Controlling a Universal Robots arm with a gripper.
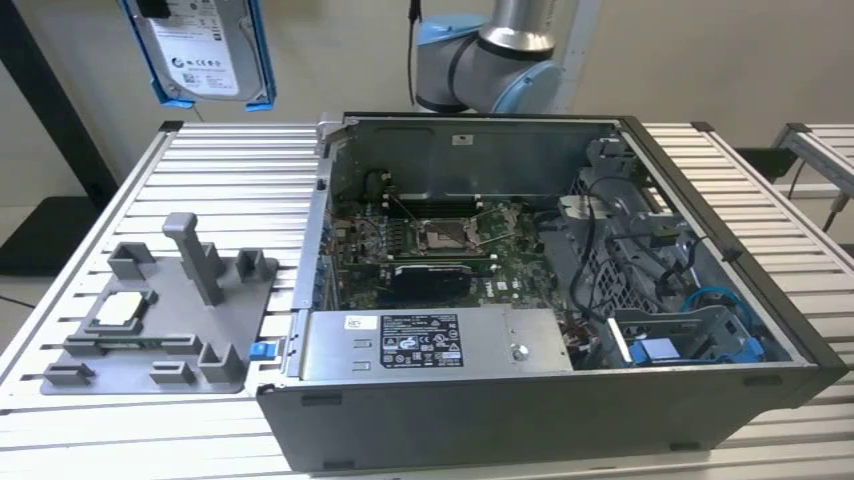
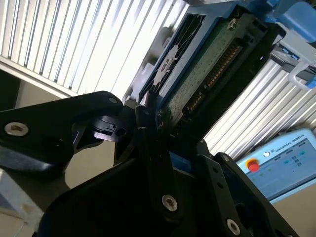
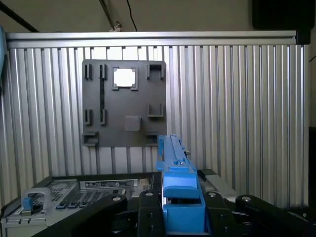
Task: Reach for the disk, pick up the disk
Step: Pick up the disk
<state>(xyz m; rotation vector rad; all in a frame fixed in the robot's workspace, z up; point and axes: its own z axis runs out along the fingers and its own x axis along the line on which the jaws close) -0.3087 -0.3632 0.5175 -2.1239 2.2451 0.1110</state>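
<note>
Black tool (image 3: 181,211), seen in both wrist views, is closed on the disk (image 1: 207,50), a flat rectangular silver hard drive with a white printed label and a bright blue plastic frame. In the first wrist view the two dark fingers (image 3: 148,205) press against either side of the blue frame, with the disk (image 3: 173,165) edge-on between them. In the second wrist view the tool (image 2: 170,143) grips the same end, and the green circuit board (image 2: 207,74) on the disk's underside faces the camera.

In the exterior view the disk hangs upright in the air, label outward. It sits above and beyond the rear corner of the open grey metal computer case (image 1: 534,420), toward the exterior view's left, touching neither the case nor the ribbed aluminium surface (image 1: 214,170).

A grey plastic fixture tray (image 1: 200,320) lies on the surface just beside the case, on the exterior view's left. It carries a small square silver chip (image 1: 118,310).

Inside the case, along its near wall, sits a silver power-supply box (image 1: 427,342) with a large black label. The grey and blue arm (image 1: 487,60) stands behind the case.
</note>
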